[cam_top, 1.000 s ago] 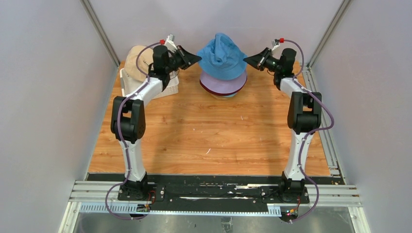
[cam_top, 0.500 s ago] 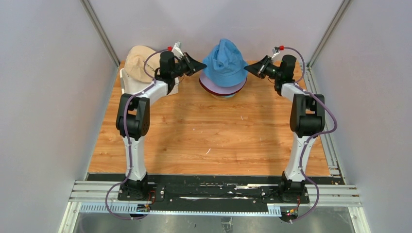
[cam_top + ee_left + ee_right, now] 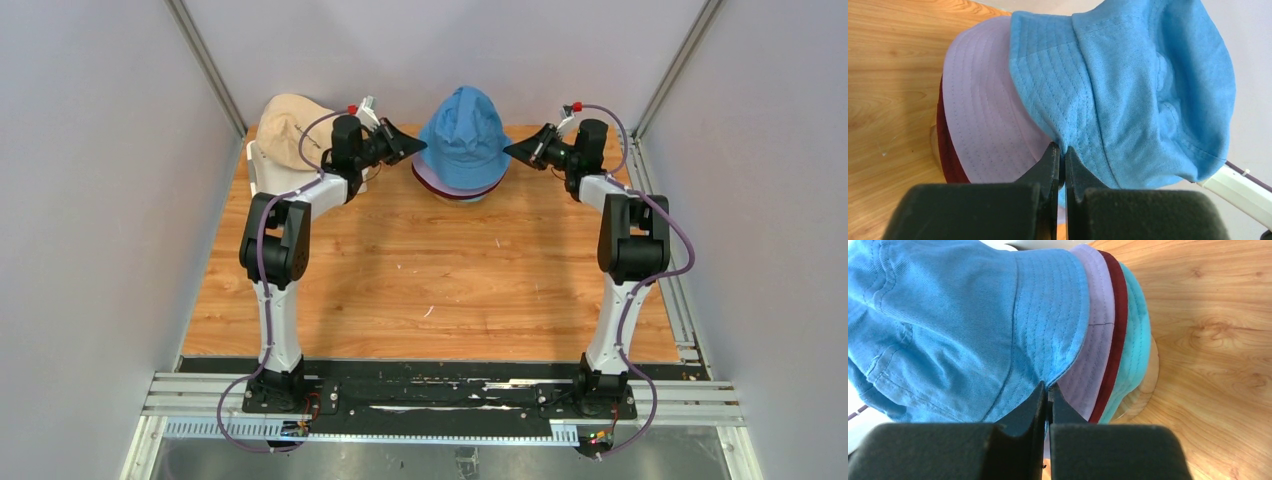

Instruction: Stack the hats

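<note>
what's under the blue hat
Brims of a lavender hat, a dark red hat and a teal hat, with a wooden stand below. Their crowns are hidden by the blue hat.

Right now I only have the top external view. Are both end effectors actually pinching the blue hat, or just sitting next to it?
Observer: The left wrist view shows the left end effector shut on a fold of the blue hat, right at the brim.
Operator: And the right one?
Observer: In the right wrist view, the right end effector is shut on the brim at the opposite side.
Operator: What is layered under the blue one?
Observer: The right wrist view shows three brims fanned out below it: the lavender hat, then the dark red hat, then the teal hat at the bottom.
</note>
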`<action>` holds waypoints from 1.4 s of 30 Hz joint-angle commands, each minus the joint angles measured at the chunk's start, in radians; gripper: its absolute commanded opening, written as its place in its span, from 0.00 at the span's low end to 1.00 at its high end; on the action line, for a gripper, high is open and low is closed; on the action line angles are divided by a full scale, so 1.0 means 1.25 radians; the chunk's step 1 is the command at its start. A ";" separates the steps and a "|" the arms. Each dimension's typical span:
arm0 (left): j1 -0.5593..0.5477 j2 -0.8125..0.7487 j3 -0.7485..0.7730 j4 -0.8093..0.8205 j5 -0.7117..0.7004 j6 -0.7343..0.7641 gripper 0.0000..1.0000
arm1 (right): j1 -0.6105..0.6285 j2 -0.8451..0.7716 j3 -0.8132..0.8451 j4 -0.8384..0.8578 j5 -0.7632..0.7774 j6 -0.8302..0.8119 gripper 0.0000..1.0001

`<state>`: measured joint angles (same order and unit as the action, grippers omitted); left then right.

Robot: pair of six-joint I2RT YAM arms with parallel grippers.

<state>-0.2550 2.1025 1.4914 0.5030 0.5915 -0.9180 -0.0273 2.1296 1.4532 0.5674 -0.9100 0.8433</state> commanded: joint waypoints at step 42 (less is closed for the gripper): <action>0.053 0.076 0.058 -0.361 -0.215 0.208 0.00 | -0.014 -0.004 0.037 -0.221 0.106 -0.167 0.01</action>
<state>-0.2367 2.1353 1.5742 0.2173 0.4583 -0.7307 -0.0269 2.1204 1.4940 0.3729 -0.8398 0.6849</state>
